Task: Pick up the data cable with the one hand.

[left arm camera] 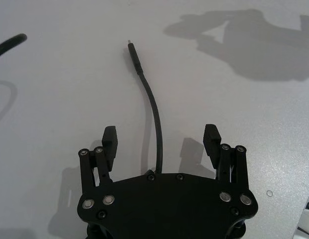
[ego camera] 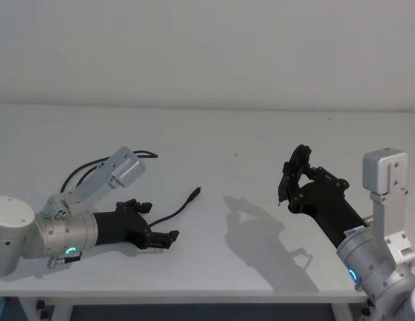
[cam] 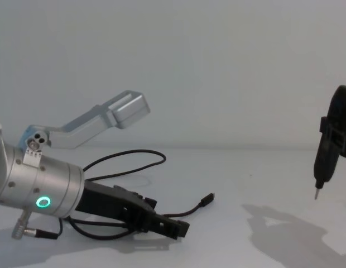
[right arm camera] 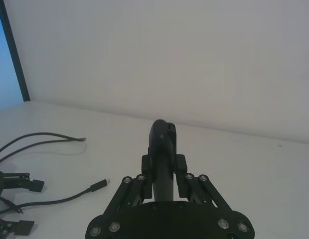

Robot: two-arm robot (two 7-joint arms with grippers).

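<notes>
**While the jaws straddle it: data cable, pick-up by left arm**

Since the left gripper (ego camera: 159,221) sits low over the table (ego camera: 247,134) at 8 o'clock in the head view, jaws wide open, with the data cable (left arm camera: 155,112) running between its pads (left arm camera: 109,135) and touching neither, the step in hand reads as the closing.

Method advised: lower until the pads flank the cord at table level, keep it centred, then close squarely. So thin a cord would likely roll out of a high or skewed grip. Lift slowly, as slack trails behind.

The free plug (left arm camera: 133,54) lies at 1 o'clock of that gripper. It is well apart from the right gripper (ego camera: 294,172), which hangs above the table at 3 o'clock, jaws closed on a black pointed tool (cam: 323,159).

Hard to make out:
- the cable's run beneath the gripper body
- its far end, lost among dark loops (cam: 134,152) at 11 o'clock
- whether the pads touch the table
</notes>
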